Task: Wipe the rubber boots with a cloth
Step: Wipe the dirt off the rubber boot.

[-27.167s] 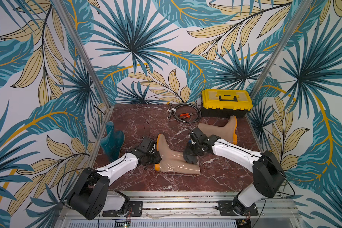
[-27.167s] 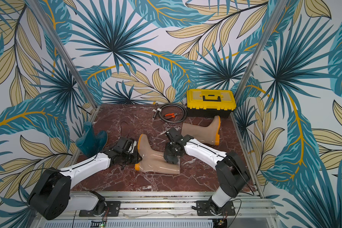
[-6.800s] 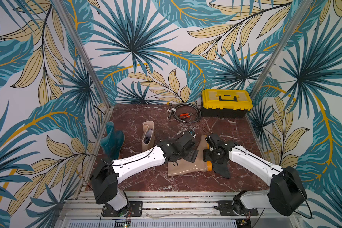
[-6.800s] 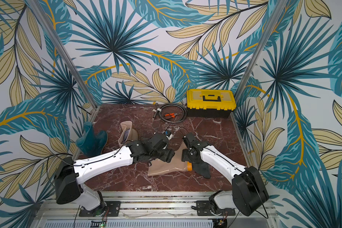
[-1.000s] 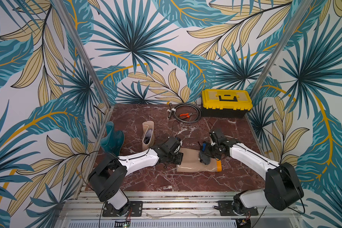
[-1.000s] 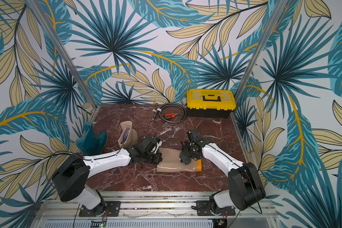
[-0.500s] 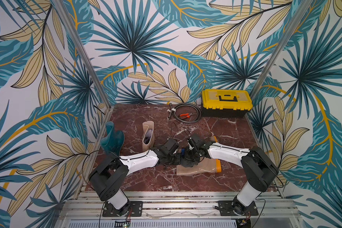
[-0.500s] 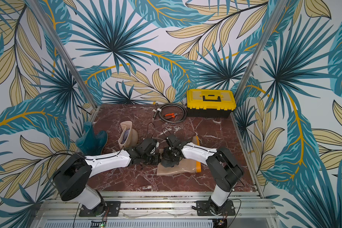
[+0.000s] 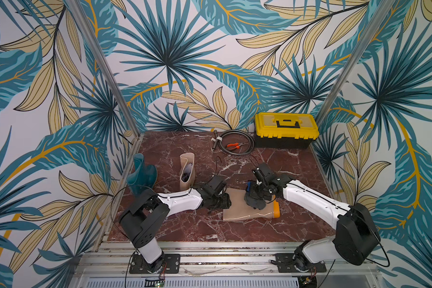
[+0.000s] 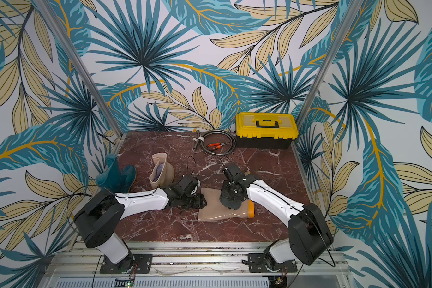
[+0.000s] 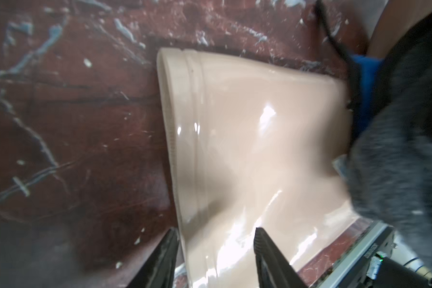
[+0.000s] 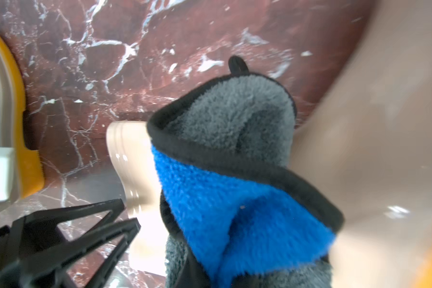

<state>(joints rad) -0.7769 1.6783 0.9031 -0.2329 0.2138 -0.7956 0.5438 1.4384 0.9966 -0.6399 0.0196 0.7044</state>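
We logged the right hand [image 9: 255, 197] clamped shut on the fluffy grey-and-blue cloth [image 12: 235, 187], pressed onto the glossy beige rubber boot [image 9: 247, 212] lying flat. The left hand [image 9: 226, 200] sat at that boot's cuff, jaws apart, gripping nothing.

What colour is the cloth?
The cloth is grey fleece on one side, bright blue on the other, with black trim. Shows best in the right wrist view.
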